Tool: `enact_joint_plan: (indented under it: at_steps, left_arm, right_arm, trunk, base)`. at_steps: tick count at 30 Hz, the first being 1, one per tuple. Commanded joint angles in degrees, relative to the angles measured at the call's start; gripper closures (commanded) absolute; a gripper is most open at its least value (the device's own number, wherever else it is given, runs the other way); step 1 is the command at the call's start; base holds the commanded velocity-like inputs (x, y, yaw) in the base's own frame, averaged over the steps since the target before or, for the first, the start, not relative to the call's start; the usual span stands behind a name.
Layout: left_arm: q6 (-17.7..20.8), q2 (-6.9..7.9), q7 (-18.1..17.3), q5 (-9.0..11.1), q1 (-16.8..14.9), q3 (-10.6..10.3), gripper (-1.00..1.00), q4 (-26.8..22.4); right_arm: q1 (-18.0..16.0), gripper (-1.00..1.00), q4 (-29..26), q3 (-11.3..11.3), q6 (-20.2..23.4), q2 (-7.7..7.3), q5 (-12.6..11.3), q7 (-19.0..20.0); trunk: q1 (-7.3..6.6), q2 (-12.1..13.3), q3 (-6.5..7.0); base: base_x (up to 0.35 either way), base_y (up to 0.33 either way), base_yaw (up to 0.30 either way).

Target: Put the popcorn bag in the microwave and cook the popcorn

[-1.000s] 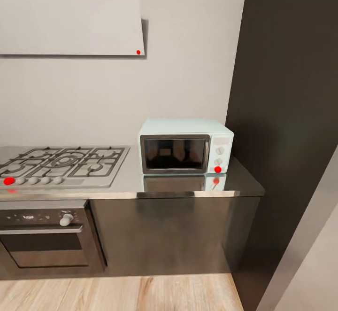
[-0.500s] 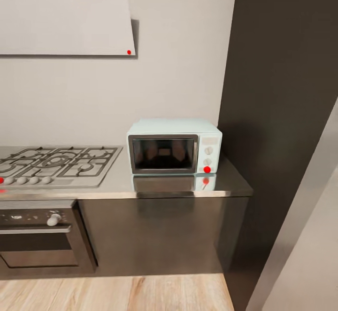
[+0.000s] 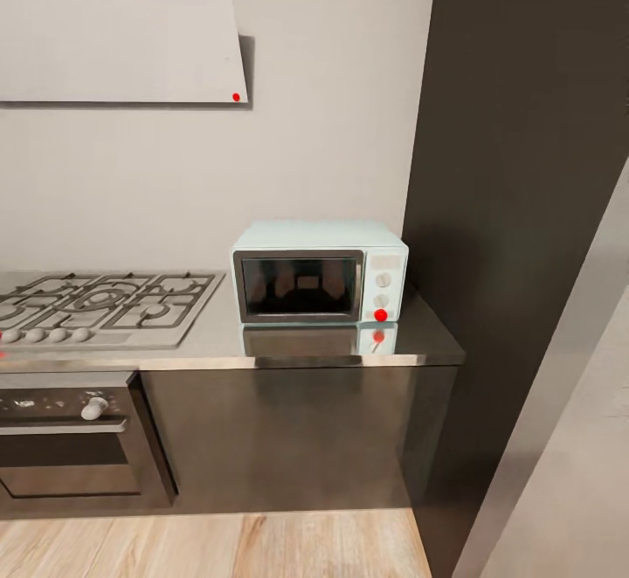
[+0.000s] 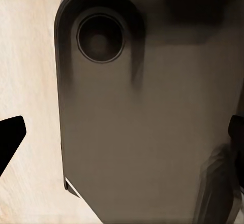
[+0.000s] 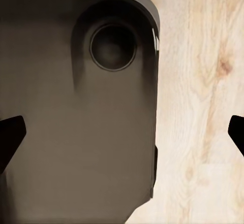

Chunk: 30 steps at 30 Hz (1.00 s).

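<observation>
The pale blue-white microwave stands with its dark glass door closed at the right end of the glossy dark grey countertop. Two knobs and a red round light sit on its right panel. The popcorn bag is out of view. My left gripper hangs open over the robot's dark base, its black fingertips far apart. My right gripper is open too, with nothing between its fingertips, above the base and the wooden floor.
A steel gas hob lies left of the microwave, with a black built-in oven below it and a pale hood above. A tall dark cabinet borders the counter's right end. Light wooden floor runs in front.
The whole head view has slid a little to the left, so the camera has moved. The microwave keeps its place on the counter.
</observation>
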Motion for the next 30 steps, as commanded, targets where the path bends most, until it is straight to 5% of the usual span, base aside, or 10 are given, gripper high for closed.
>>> enact_joint_plan:
  at_steps: [1,7,10,12,17,19,23,25,30]
  left_arm:
    - [-0.03,-0.01,0.06,0.19,0.0,0.0,-1.0,-0.03]
    - [-0.1,0.07,0.06,0.46,0.0,0.01,-1.0,-0.1]
    - [-0.1,0.14,0.02,5.2,0.0,-0.18,-1.0,-0.12]
    - [-0.1,0.16,-0.01,6.94,0.0,-0.23,-1.0,-0.12]
    - [-0.1,0.16,-0.03,8.16,0.0,-0.34,-1.0,-0.12]
    - [-0.1,0.17,-0.03,8.26,0.0,-0.38,-1.0,-0.12]
    - [-0.05,0.17,-0.03,8.35,0.0,-0.43,-1.0,-0.12]
    - [-0.02,0.17,-0.1,8.36,0.02,-0.43,-1.0,-0.12]
    - [-0.01,0.17,-0.12,8.34,0.04,-0.43,-1.0,-0.12]
  right_arm:
    - [-0.01,-1.0,0.02,-0.09,-0.1,0.06,-0.09,-0.06]
    - [-0.01,-1.0,0.02,0.63,-0.02,0.16,0.59,-0.11]
    - [-0.01,-1.0,-3.73,0.44,0.27,0.12,1.03,0.05]
    - [-0.01,-1.0,-9.88,0.49,1.48,0.12,1.12,0.29]
    - [-0.23,-1.0,-32.64,0.8,17.49,0.61,1.2,0.55]
    - [-0.26,-1.0,-44.53,3.23,26.03,1.03,1.97,0.61]
    - [-0.78,-1.0,-63.26,6.95,34.03,1.43,3.56,0.43]
    - [-5.99,-1.0,-72.35,7.52,42.48,2.42,3.78,0.35]
    - [-24.25,-1.0,-74.87,7.44,50.9,5.94,3.4,0.2]
  trunk:
    - [0.0,-0.02,-0.04]
    - [0.0,-0.02,-0.04]
    - [0.0,-0.02,-0.04]
    - [0.0,-0.02,-0.04]
    - [0.0,-0.02,-0.04]
    - [0.0,-0.02,-0.04]
    - [0.0,-0.02,-0.04]
    - [0.0,-0.02,-0.04]
    - [0.0,-0.02,-0.04]
  base:
    - [0.0,0.0,0.0]
    - [0.0,0.0,0.0]
    - [0.0,0.0,0.0]
    - [0.0,0.0,0.0]
    - [0.0,0.0,0.0]
    - [0.0,0.0,0.0]
    - [0.0,0.0,0.0]
    - [0.0,0.0,0.0]
    - [0.0,0.0,0.0]
